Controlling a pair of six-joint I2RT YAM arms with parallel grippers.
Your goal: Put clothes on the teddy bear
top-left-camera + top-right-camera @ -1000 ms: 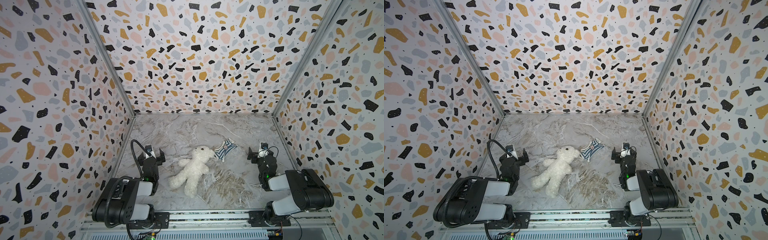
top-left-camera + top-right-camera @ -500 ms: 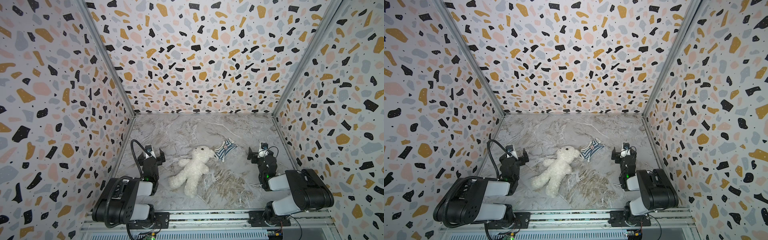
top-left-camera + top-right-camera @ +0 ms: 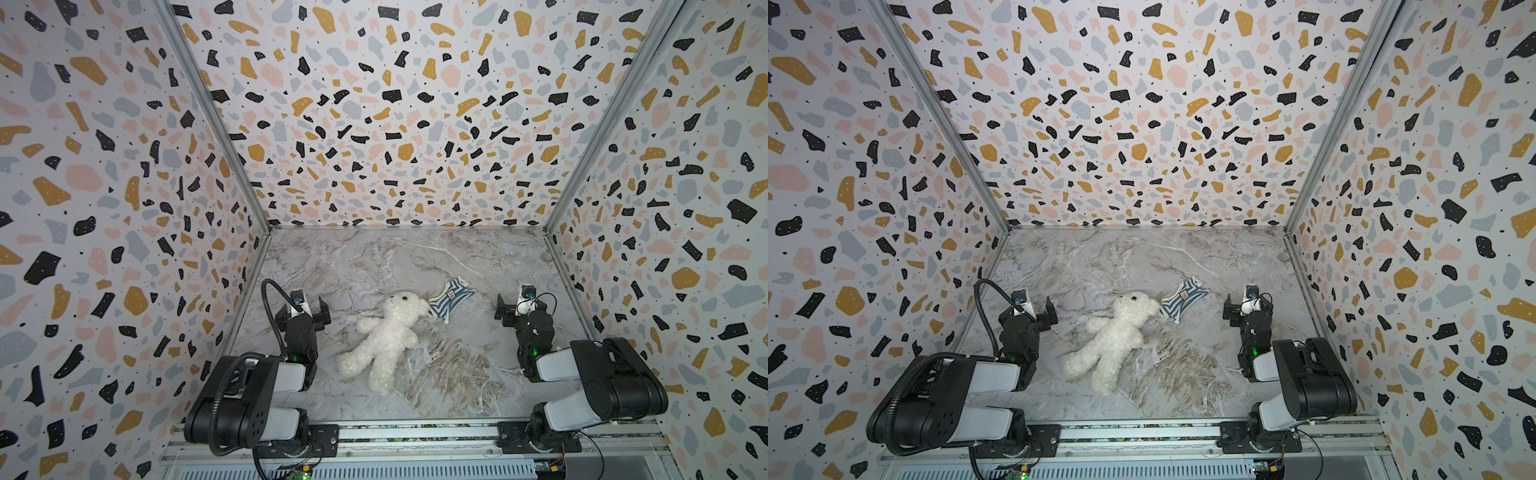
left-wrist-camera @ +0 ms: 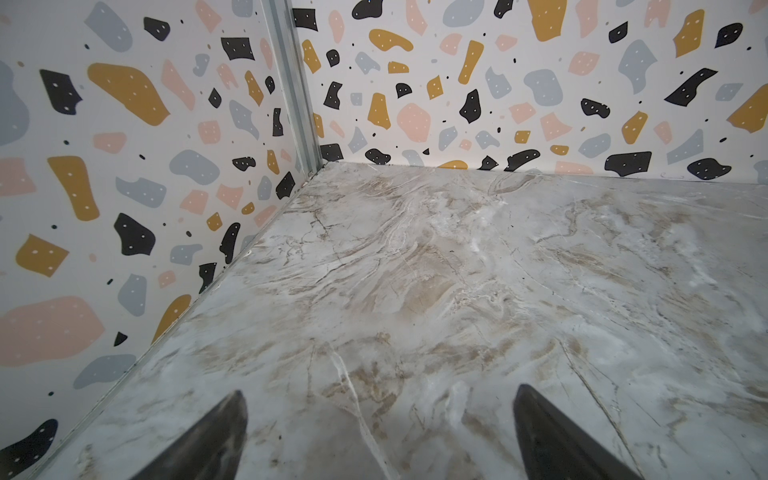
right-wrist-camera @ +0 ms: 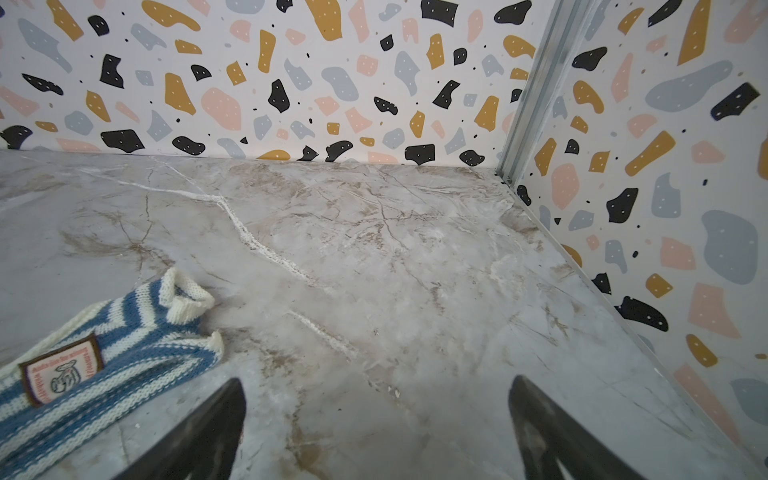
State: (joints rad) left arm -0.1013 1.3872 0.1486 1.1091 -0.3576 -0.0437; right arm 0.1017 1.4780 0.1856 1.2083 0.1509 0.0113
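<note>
Left pincer (image 3: 303,307) and right pincer (image 3: 521,305) agape (seemingly empty), arms (image 3: 249,399) (image 3: 606,382) folded low.

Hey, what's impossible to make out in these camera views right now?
Outside both wrist views: the teddy bear.
Cut off by the right wrist view's edge, tiny in both top views: the striped shirt.
Too blurred to read, right wrist view: lettering on the badge.
Only fingertips inside the wrist views, rest cut off: left claw, right claw.

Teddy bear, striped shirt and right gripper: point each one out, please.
teddy bear (image 3: 388,338): a top view, on its torso.
striped shirt (image 5: 137,353): right wrist view, on the striped knit beside the badge.
right gripper (image 5: 376,384): right wrist view, midway between its open fingertips.
</note>
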